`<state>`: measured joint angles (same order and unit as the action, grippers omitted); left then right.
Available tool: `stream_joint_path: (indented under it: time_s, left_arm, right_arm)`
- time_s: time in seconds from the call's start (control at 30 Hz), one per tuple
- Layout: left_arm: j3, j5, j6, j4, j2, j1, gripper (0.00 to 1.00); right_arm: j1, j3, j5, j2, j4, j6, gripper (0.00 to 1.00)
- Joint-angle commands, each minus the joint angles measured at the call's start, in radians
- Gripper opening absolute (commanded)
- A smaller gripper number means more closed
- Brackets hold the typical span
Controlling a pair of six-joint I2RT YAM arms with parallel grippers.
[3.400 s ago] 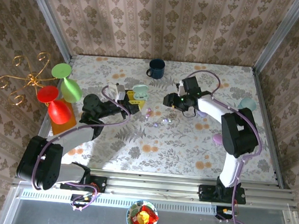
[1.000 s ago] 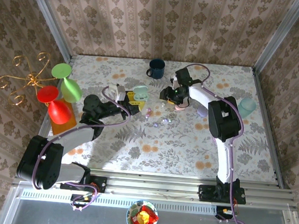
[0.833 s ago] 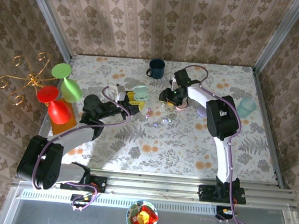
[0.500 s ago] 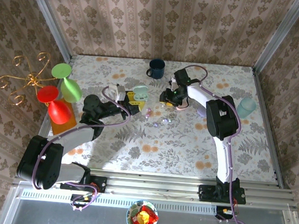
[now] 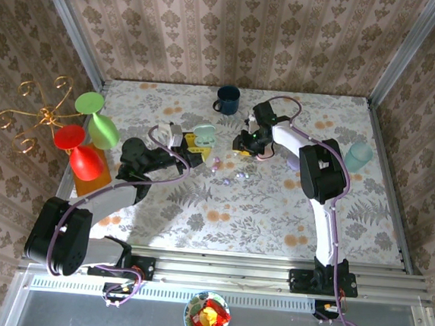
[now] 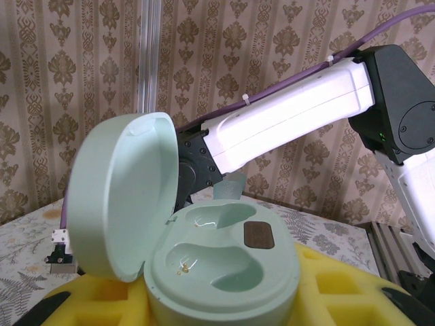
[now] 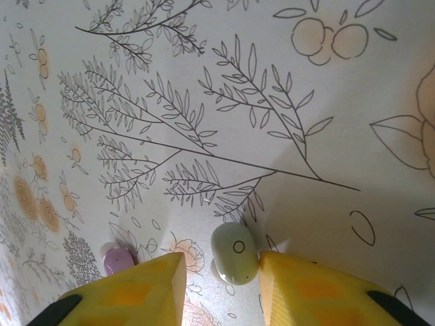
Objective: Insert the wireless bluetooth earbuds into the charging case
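One pale green earbud (image 7: 234, 252) lay between the yellow fingers of the right gripper (image 7: 221, 265) — jaws apart, not gripping it (a lilac earbud (image 7: 119, 259) sat just outside one finger). The left gripper (image 6: 217, 302) was clamped on the charging case (image 6: 224, 261) — lid up.

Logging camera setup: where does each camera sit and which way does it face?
Top external: above, behind the bases, facing down on the table; left arm and right arm show.
Left wrist: faces level across the open case between the left fingers; right arm beyond.
Right wrist: faces down at an earbud between the right fingers.
Shared: the case, top and left wrist.
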<state>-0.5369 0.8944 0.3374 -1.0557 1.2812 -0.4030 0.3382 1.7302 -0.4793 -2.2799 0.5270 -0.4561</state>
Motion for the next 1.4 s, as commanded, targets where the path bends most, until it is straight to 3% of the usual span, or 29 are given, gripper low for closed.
stream_joint_path:
  time_s: [0.0, 0.63, 0.87, 1.13, 1.37]
  left_arm:
    - [-0.008, 0.026, 0.010, -0.036, -0.012, 0.009, 0.24]
    - [0.017, 0.016, -0.021, -0.005, -0.053, 0.009, 0.24]
    - [0.017, -0.035, -0.078, 0.019, -0.047, 0.010, 0.24]
    - [-0.009, -0.168, -0.277, 0.155, -0.039, -0.018, 0.24]
    - [-0.035, -0.226, -0.325, 0.118, 0.032, -0.039, 0.23]
  right_arm:
    - [0.001, -0.006, -0.013, -0.027, 0.016, -0.006, 0.34]
    - [0.003, 0.008, 0.037, -0.024, 0.015, -0.053, 0.20]
    - [0.006, -0.083, 0.084, 0.092, -0.044, -0.079, 0.19]
    - [0.015, -0.244, 0.147, 0.287, -0.085, -0.097, 0.20]
    - [0.048, -0.312, 0.200, 0.456, -0.030, -0.074, 0.20]
